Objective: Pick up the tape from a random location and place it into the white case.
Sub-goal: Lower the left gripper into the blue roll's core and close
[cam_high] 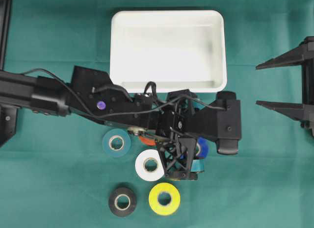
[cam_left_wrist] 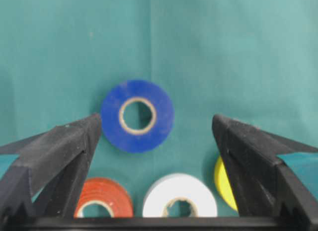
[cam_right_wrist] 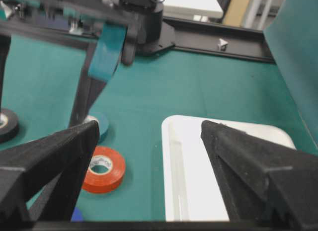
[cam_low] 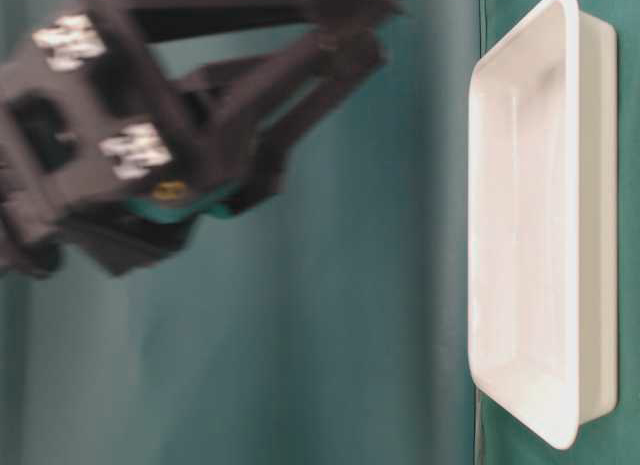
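Green cloth [cam_high: 265, 189], blue tape [cam_left_wrist: 137, 115] (no legible txt)

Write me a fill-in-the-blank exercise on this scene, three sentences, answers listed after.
1. Seen from the left wrist camera, the tape roll lying between the fingers of the open left pincer is ____.
2. The white case holds ____ tape rolls.
3. In the overhead view, the roll right beside the black tape in the bottom row is ____.

Missing words: blue; no; yellow
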Tool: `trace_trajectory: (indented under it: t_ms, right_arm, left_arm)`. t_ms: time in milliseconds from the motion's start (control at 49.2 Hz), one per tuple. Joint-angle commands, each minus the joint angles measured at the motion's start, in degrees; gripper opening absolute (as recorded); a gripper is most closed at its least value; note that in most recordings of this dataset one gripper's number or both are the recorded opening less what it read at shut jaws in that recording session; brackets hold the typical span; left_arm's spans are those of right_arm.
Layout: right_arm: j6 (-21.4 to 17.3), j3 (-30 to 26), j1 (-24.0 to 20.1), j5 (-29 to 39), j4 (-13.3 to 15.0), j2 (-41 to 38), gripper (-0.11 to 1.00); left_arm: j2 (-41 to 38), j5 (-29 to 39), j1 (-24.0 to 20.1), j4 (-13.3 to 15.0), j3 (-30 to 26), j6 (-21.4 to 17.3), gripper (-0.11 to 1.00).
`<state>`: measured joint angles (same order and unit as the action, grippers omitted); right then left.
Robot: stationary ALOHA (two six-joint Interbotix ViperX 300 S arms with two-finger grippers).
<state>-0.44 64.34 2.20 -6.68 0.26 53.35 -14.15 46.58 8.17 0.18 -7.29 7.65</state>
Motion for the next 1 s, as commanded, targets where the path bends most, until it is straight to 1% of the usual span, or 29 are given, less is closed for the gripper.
trace_trajectory:
  t_ms: [0,183,366,773,976]
  right_arm:
    - [-0.1,-1.5,0.1,-0.2,0.1,-0.5,0.93]
    - [-0.1,-1.4,0.1,-0.2,0.1,-1.1,0.93]
    - [-0.1,-1.3,0.1,-0.4,0.1,-1.7,0.93]
    - [-0.1,-1.2,0.1,-0.2,0.1,-2.1,0.93]
    - [-0.1,-1.2,0.1,-0.2,0.0,-2.1,0.93]
  left_arm:
    - [0.5,-2.4,0.7,-0.1,1.1,0.4,0.99]
    - [-0.1,-6.5,1.7,-0.1,4.7,2.3,0.99]
    - [-1.5,-9.8,2.2,-0.1,7.0,2.5,0.99]
    - [-5.1,-12.4,2.1,-0.3,7.3,2.0,0.99]
    - [-8.2,-13.9,2.2,-0.3,7.3,2.0,0.99]
